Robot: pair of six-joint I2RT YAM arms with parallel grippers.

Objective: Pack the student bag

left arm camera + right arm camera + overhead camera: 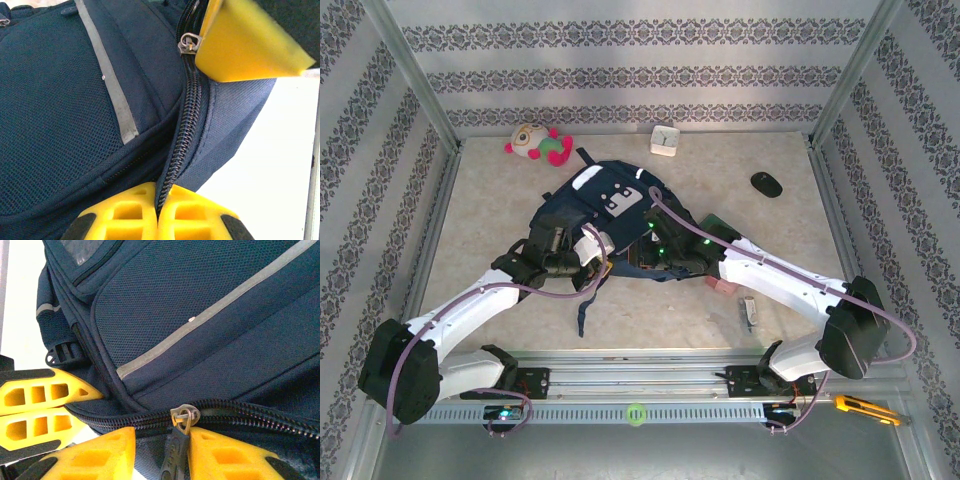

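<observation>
Now noting student bag mid-table, left gripper pinched shut on its zip seam, right gripper parted astride zipper pull at its 12 o'clock, nearer arm, track running 9-to-3.

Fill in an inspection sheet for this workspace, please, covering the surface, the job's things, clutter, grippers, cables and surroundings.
Surface: beige marbled table, flat and evenly lit.
Job's things: navy student bag lying mid-table; its zipper pull hangs on the partly open zip.
Clutter: plush toy and small white box at the far edge; black oval object far right; yellow cutter on the near rail.
Grippers: left gripper shut on the bag's zipper seam; right gripper open, jaws either side of the pull.
Cables: purple cables run along both arms.
Surroundings: patterned walls, metal frame.
</observation>
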